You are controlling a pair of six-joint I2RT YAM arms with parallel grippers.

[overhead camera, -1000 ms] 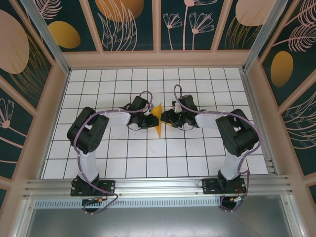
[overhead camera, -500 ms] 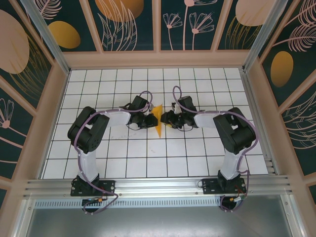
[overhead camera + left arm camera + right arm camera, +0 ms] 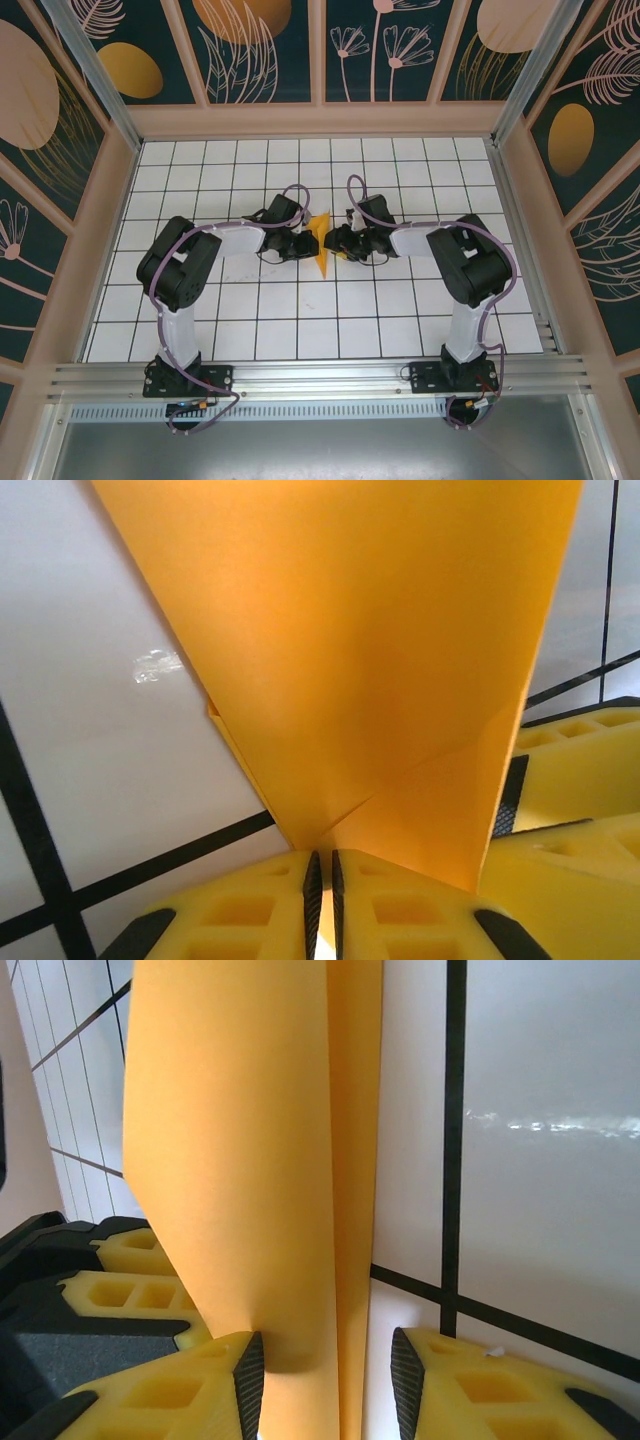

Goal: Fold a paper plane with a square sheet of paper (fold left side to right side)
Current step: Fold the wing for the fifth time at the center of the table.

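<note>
Top external view: two black arms reach inward over a white gridded table (image 3: 300, 320) and meet near its middle. Between the left gripper (image 3: 304, 244) and the right gripper (image 3: 336, 243) stands the sheet of orange-yellow paper (image 3: 319, 238). It is partly folded, raised on edge, and narrows to a point toward the near side.

Left wrist view: the left gripper (image 3: 322, 885) has its yellow fingers slightly apart, at the lower corner of the paper (image 3: 360, 650), where a diagonal crease runs. From there the paper fans upward above the tiles.

Right wrist view: the right gripper (image 3: 325, 1370) has its jaws spread, and the curved paper (image 3: 240, 1160) passes between them. One dark pad touches the paper. The other pad stands just apart from the paper's edge.
</note>
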